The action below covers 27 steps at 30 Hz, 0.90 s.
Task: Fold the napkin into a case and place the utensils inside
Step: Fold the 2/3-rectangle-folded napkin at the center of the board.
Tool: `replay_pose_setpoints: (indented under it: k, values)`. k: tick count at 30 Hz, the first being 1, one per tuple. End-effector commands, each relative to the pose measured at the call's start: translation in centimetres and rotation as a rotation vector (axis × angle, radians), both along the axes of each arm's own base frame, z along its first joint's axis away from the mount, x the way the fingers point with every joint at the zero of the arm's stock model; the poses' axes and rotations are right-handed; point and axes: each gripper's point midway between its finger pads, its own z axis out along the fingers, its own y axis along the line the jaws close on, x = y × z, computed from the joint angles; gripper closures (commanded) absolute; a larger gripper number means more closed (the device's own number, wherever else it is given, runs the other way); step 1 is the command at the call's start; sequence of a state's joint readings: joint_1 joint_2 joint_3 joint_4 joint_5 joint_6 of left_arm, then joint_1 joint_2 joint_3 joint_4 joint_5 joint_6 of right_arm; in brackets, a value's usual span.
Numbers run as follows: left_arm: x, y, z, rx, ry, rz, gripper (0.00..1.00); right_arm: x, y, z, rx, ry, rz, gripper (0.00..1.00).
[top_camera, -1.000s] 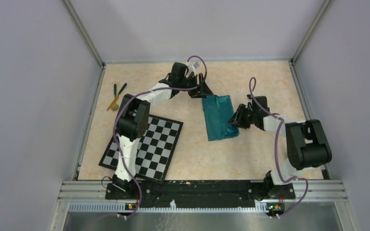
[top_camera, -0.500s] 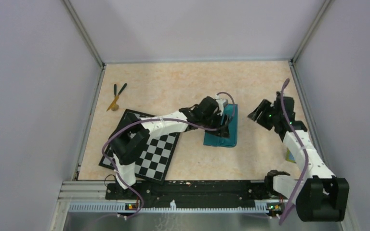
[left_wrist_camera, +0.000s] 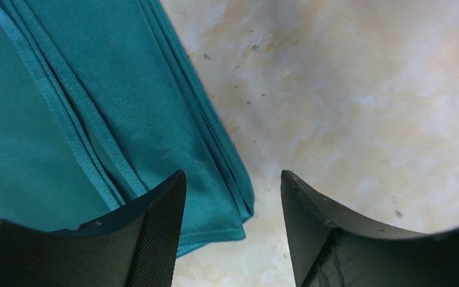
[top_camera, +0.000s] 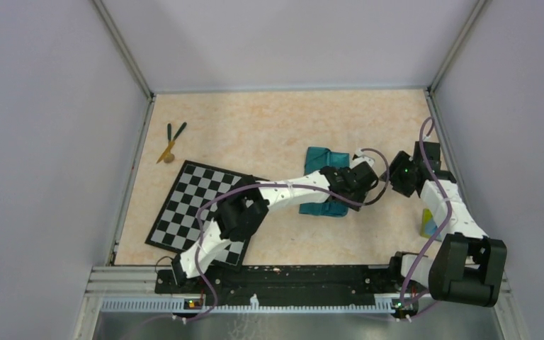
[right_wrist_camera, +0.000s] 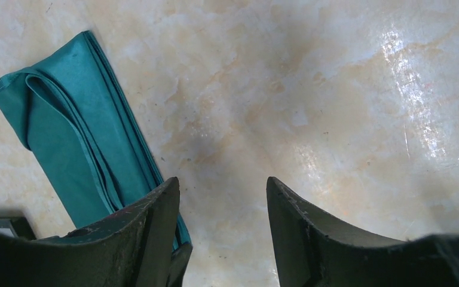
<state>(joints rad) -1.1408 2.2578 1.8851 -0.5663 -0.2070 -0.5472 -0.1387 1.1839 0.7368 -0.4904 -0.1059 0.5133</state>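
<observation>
The napkin [top_camera: 318, 155] is a teal-green cloth folded into a narrow oblong, lying right of the table's middle. My left arm crosses its middle. My left gripper [top_camera: 363, 185] hovers open at the cloth's right edge. In the left wrist view a corner of the napkin [left_wrist_camera: 95, 107] reaches between its fingers, and nothing is gripped there [left_wrist_camera: 233, 176]. My right gripper [top_camera: 391, 177] is open just right of that, over bare table [right_wrist_camera: 222, 182], with the napkin [right_wrist_camera: 77, 119] to its left. The utensils [top_camera: 171, 140], two with dark green handles and tan ends, lie at the far left.
A black-and-white checkerboard [top_camera: 188, 202] lies near left, partly under my left arm. A yellow and blue block [top_camera: 428, 225] sits by the right wall. Grey walls close in the table on the left, the back and the right.
My left arm swung from the napkin's far end down across it to its right edge. My right arm drew back toward the right wall, and its gripper opened wider.
</observation>
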Motion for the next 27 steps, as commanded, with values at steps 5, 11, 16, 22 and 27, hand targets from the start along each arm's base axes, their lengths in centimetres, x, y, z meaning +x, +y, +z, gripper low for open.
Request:
replay_pose_setpoints:
  k: [5, 11, 16, 22, 27]
  values:
    - [-0.7, 1.6, -2.6, 0.156, -0.031, 0.039, 0.38, 0.5, 0.1, 0.3, -0.006, -0.041, 0.021, 0.46]
    - [-2.5, 2.1, -3.7, 0.202, -0.046, 0.037, 0.34, 0.3, 0.3, 0.0, 0.002, -0.038, 0.029, 0.47]
    - [-3.0, 3.4, -4.0, 0.287, -0.107, 0.054, 0.36, 0.3, 0.3, -0.1, 0.000, -0.039, 0.033, 0.48]
    - [-3.5, 3.9, -1.8, 0.327, -0.206, 0.064, 0.30, 0.2, 0.4, -0.5, 0.008, -0.034, 0.035, 0.49]
    - [-4.3, 3.3, -0.4, 0.287, -0.236, 0.053, 0.34, 0.2, 0.6, -0.7, 0.013, -0.031, 0.040, 0.49]
